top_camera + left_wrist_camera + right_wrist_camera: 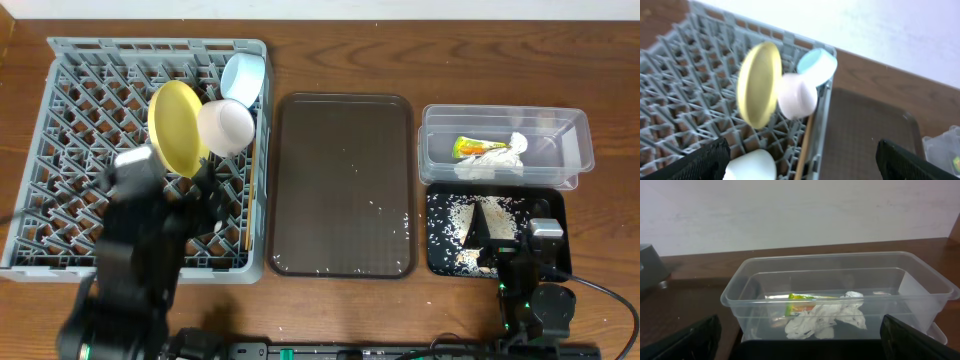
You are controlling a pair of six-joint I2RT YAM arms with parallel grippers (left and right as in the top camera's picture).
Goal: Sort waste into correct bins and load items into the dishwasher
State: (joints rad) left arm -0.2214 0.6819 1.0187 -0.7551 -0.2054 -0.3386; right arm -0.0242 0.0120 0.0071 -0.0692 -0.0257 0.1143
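Observation:
The grey dishwasher rack [60, 120] holds an upright yellow plate [176, 125], a white cup [227, 125], a light-blue cup [244, 78] and chopsticks [250, 190] along its right wall. My left gripper [212, 196] is open above the rack's right front part. In the left wrist view [800, 172] a white bowl [752, 165] lies between its fingers, with the plate [759, 85] beyond. The clear tub [575, 140] holds the wrapper [470, 147] and tissue [495, 160]. The black tray [440, 250] holds rice crumbs [455, 215]. My right gripper [500, 240] is open and empty over it, facing the tub [840, 275].
The dark brown serving tray [345, 150] lies between the rack and the bins, with a few white crumbs [400, 218] at its right and front edges. The table's front edge is close behind both arms.

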